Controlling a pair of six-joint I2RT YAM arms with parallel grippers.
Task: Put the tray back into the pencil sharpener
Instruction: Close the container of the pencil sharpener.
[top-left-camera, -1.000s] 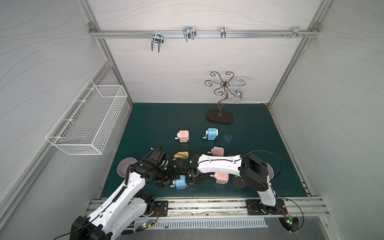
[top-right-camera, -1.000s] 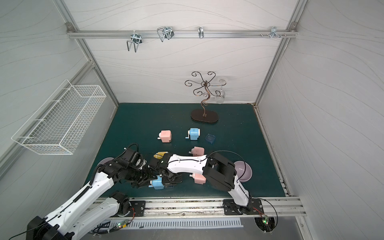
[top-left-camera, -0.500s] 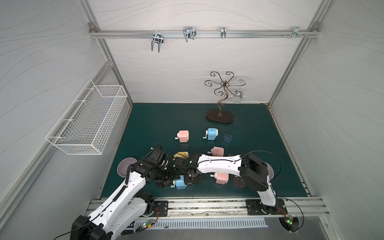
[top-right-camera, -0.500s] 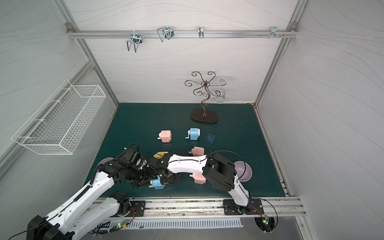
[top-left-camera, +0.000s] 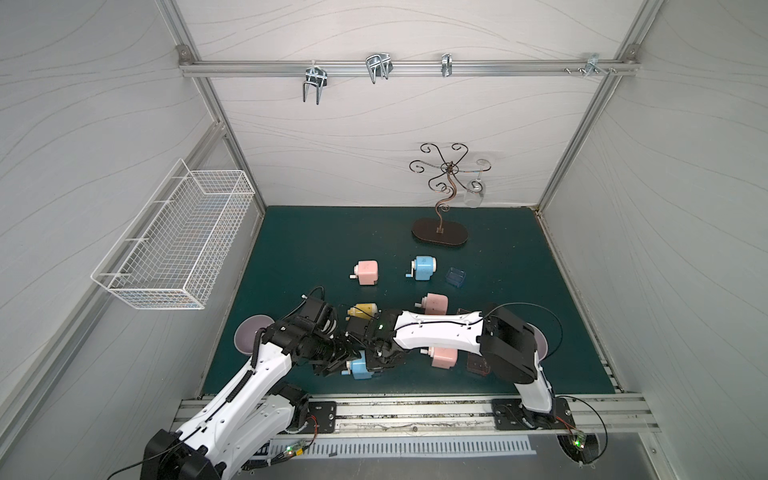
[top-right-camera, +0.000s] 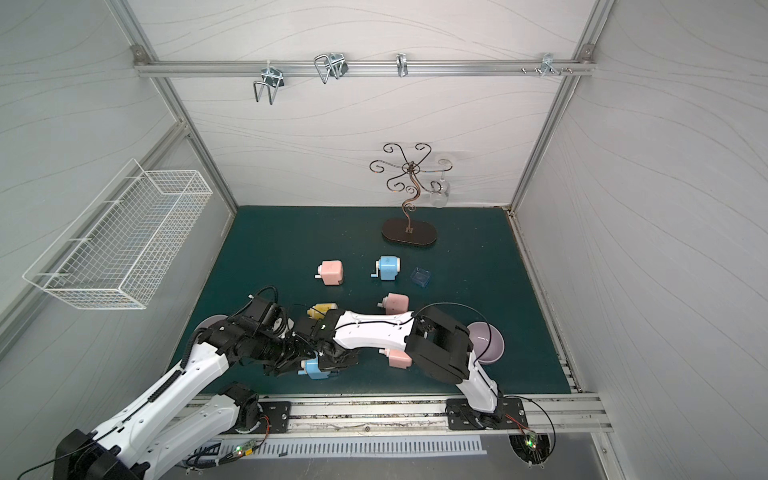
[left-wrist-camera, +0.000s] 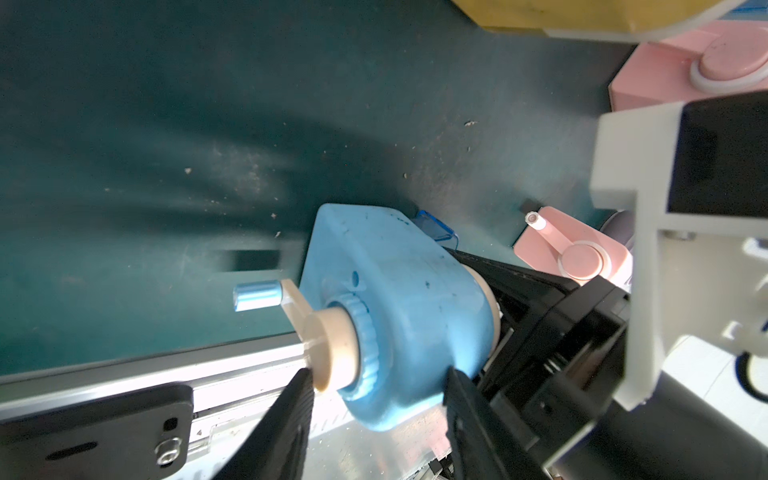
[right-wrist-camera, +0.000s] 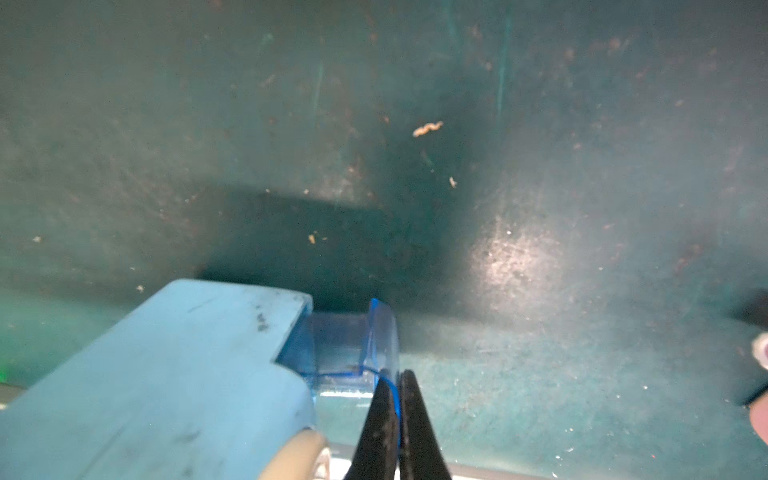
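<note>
right gripper (right-wrist-camera: 397, 378) still pinches tray (right-wrist-camera: 338, 334), partly inside sharpener (right-wrist-camera: 166, 365).

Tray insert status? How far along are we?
Done: left fingers clamp the blue plastic pencil sharpener; the translucent blue tray is aligned, its leading end inside the slot. In hand: right fingers pinch the tray's outer wall. Left: slide the tray fully home, since part of it shows outside the body, then release.

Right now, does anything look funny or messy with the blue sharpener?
Yes. The clear blue tray sticks partway out of the blue sharpener, pinched by the right gripper. The left gripper holds the sharpener. Little shavings litter the mat.
</note>
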